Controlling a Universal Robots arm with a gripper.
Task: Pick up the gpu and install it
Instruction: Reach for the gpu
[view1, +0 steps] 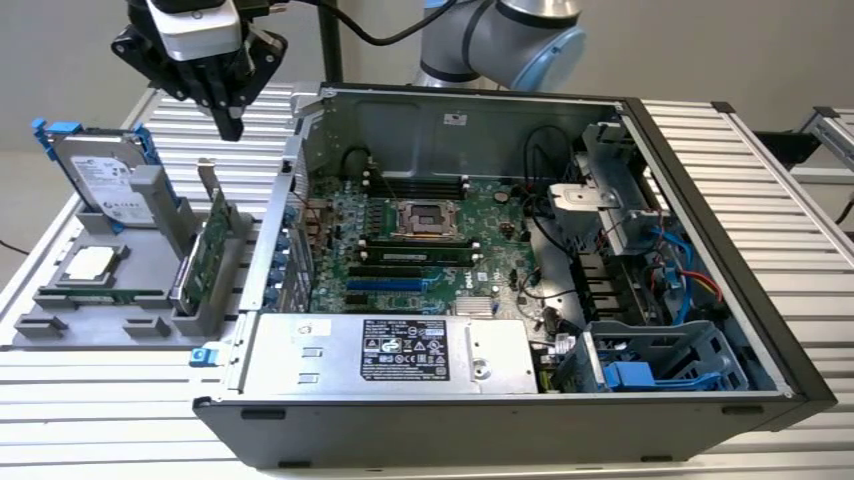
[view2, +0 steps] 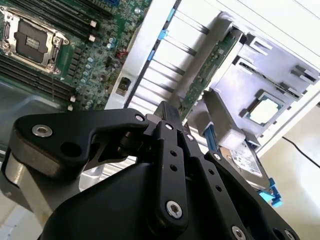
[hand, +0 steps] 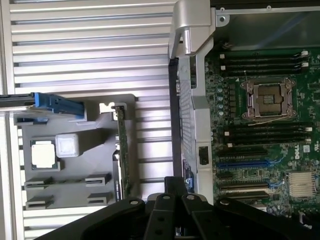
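Observation:
The gpu (view1: 214, 250) is a thin green card with a silver bracket, standing on edge in a slot of the grey holder tray (view1: 54, 325) at the exterior view's left. It appears edge-on in the first wrist view (hand: 121, 150) and slanted in the second wrist view (view2: 207, 70). My gripper (view1: 230, 128) hangs well above the card, beside the open case's rear wall, with its black fingers (view2: 165, 111) pressed together and nothing between them. Its fingertips (hand: 175, 183) sit between the tray and the case edge.
The open computer case (view1: 694, 200) lies on the slatted table, with its motherboard (view1: 414, 250) and blue slots (view1: 387, 285) exposed. In the tray stand a silver hard drive with blue rails (view1: 100, 180), a processor (view1: 87, 262) and a memory stick (view1: 80, 296). The power supply (view1: 387, 350) sits at the front.

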